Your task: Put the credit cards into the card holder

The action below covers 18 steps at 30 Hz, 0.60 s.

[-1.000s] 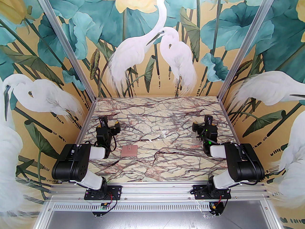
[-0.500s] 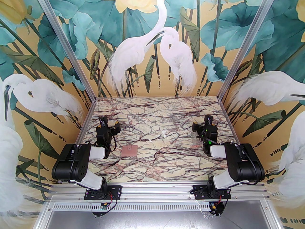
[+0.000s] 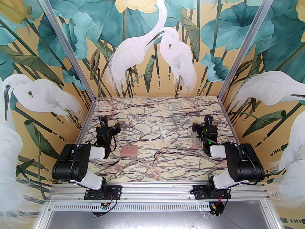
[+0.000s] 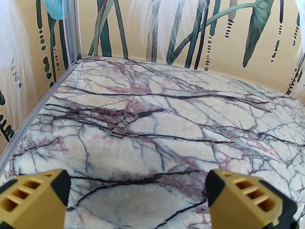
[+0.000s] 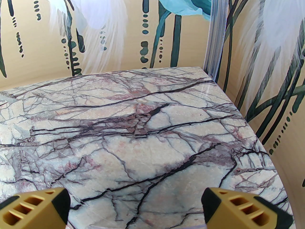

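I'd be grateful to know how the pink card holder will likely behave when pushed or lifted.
The card holder lies flat on the marble table, so gripping an edge looks awkward. It looks thin and small, so probably light. The table seems glossy, so a push would likely slide it.

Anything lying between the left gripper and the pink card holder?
No. In the top view that stretch is bare marble table; the left gripper is open, farther back than the card holder.
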Motion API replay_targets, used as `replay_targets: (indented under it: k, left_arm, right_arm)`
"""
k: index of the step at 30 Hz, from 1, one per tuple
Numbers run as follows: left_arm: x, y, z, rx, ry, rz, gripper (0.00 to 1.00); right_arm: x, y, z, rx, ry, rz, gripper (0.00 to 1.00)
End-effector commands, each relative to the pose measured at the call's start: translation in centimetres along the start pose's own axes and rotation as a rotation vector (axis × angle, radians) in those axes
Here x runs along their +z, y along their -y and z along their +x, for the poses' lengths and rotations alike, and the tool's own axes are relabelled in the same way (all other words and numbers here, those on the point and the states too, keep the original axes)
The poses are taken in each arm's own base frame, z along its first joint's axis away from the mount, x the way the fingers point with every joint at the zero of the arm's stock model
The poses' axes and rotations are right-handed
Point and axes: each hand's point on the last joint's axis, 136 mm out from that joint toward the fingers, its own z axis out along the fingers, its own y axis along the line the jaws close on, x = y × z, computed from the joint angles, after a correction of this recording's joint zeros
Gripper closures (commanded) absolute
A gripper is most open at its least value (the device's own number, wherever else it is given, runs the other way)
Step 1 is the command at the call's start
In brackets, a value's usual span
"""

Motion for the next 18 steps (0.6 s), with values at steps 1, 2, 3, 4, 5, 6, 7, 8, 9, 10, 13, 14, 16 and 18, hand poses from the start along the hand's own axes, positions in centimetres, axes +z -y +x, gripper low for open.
replay_targets:
  k: [1, 2, 3, 4, 5, 6, 7, 8, 9, 10, 13, 14, 16, 18]
  left_arm:
    - [0.0, 0.1, -0.5, -0.006, 0.021, 0.011, 0.00]
    - [0.0, 0.1, -0.5, -0.006, 0.021, 0.012, 0.01]
    - [0.0, 0.1, -0.6, -0.005, 0.022, 0.011, 0.01]
    - [0.0, 0.1, -0.6, -0.006, 0.023, 0.012, 0.00]
    - [0.0, 0.1, -0.5, -0.006, 0.021, 0.011, 0.01]
    - [0.0, 0.1, -0.5, -0.006, 0.020, 0.012, 0.01]
    - [0.0, 0.1, -0.5, -0.005, 0.021, 0.011, 0.01]
    - [-0.1, 0.0, -0.6, -0.007, 0.025, 0.003, 0.00]
    - [-0.3, -0.5, -0.8, -0.014, 0.040, -0.024, 0.00]
    - [-0.8, -0.8, -1.1, -0.025, 0.059, -0.046, 0.01]
    - [-2.1, 0.2, -2.2, 0.024, 0.121, -0.027, 0.01]
    - [-2.8, 0.1, -3.2, 0.043, 0.140, -0.094, 0.01]
    - [-4.2, 0.5, -5.5, 0.060, 0.158, -0.115, 0.01]
    - [-5.9, -0.7, -8.3, -0.068, 0.201, -0.164, 0.01]
  right_arm:
    - [0.1, 0.0, -0.8, -0.001, 0.020, -0.001, 0.01]
    - [0.1, 0.0, -0.8, -0.001, 0.019, -0.002, 0.01]
    - [0.1, 0.0, -0.7, -0.001, 0.018, -0.001, 0.01]
    - [0.1, 0.0, -0.8, 0.000, 0.019, -0.002, 0.01]
    - [0.1, 0.0, -0.7, 0.000, 0.017, -0.003, 0.01]
    - [0.1, 0.0, -0.7, 0.003, 0.016, -0.005, 0.01]
    - [0.1, 0.1, -0.7, 0.005, 0.013, -0.008, 0.01]
    - [0.1, 0.1, -0.8, 0.006, 0.015, -0.008, 0.01]
    - [0.1, 0.1, -0.8, 0.006, 0.016, -0.009, 0.01]
    - [0.1, 0.1, -0.8, 0.004, 0.019, -0.008, 0.01]
    - [-0.3, 0.3, -2.1, 0.000, 0.010, 0.019, 0.01]
    - [-0.7, 0.3, -3.5, -0.004, 0.000, 0.027, 0.01]
    - [-1.8, 0.5, -6.0, 0.021, 0.004, 0.048, 0.01]
    - [-3.1, 0.3, -8.1, 0.085, -0.012, 0.036, 0.01]
